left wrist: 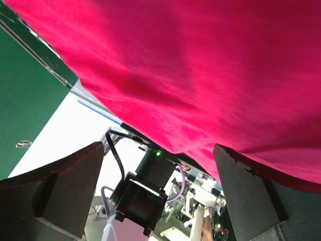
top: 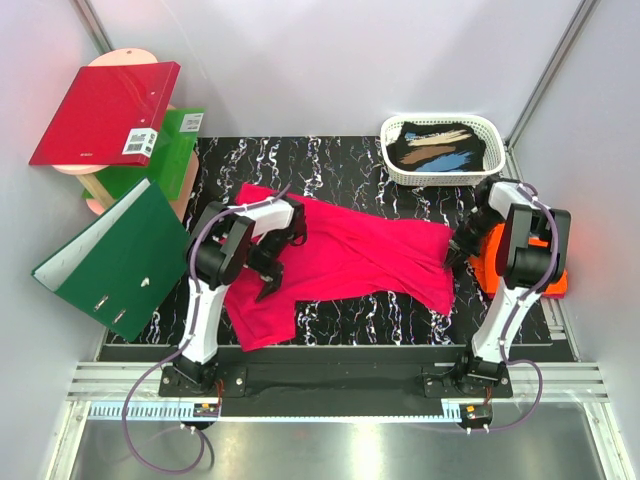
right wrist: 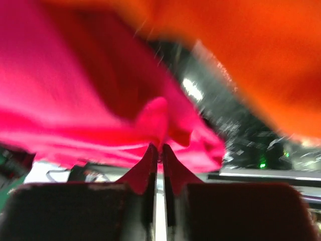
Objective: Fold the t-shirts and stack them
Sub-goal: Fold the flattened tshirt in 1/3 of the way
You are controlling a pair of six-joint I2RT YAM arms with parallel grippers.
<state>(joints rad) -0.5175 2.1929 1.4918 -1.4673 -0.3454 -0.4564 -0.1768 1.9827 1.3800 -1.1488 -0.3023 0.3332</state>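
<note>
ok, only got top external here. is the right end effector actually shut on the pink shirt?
Observer: Right wrist view, blurred: the right end effector is shut, with a fold of the magenta-pink cloth t-shirt bunched right at it.
Operator: And the left?
Observer: The left end effector is wide open, nothing between its fingers; pink cloth just beyond.
Operator: Orange shirt?
Observer: The bright orange cloth t-shirt fills the right wrist view's upper right, past the pink one; contact unclear.

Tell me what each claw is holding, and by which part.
Right claw: shut on the pink t-shirt, pinching a fold at its end nearest the orange t-shirt. Left claw: open by the same shirt, holding nothing.
</note>
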